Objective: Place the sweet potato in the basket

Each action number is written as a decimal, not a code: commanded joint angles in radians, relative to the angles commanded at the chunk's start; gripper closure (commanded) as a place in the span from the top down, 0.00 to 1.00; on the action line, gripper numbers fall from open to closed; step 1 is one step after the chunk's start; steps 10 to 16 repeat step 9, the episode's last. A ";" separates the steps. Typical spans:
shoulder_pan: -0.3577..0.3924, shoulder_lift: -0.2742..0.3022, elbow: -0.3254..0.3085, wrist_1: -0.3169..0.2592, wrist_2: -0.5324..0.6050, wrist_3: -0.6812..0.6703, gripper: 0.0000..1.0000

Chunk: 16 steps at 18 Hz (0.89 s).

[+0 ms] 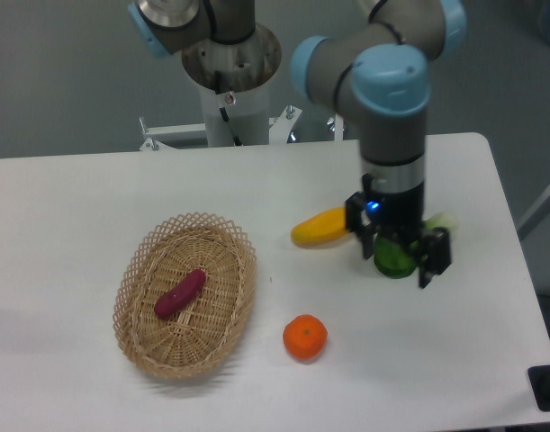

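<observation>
The reddish-purple sweet potato (180,293) lies inside the oval tan wicker basket (132,270) at the front left of the table, resting on the basket floor. My gripper (399,255) is far to the right of the basket, well above the table. Its fingers (434,256) are spread apart, so it looks open. A green vegetable (393,262) sits below the fingers; I cannot tell if they touch it.
A yellow-orange oblong fruit (320,227) lies just left of the gripper. A round orange (305,337) sits in front, right of the basket. A pale green stalk end (443,220) shows behind the gripper. The robot base (229,81) stands at the back.
</observation>
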 joint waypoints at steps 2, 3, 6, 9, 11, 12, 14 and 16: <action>0.017 0.000 -0.006 0.005 0.000 0.023 1.00; 0.019 0.000 -0.006 0.008 0.000 0.023 1.00; 0.026 0.000 -0.006 0.003 0.000 0.023 1.00; 0.026 0.000 -0.008 -0.002 0.000 0.023 1.00; 0.026 0.000 -0.008 -0.002 0.000 0.023 1.00; 0.026 0.000 -0.008 -0.002 0.000 0.023 1.00; 0.026 0.000 -0.008 -0.002 0.000 0.023 1.00; 0.026 0.000 -0.008 -0.002 0.000 0.023 1.00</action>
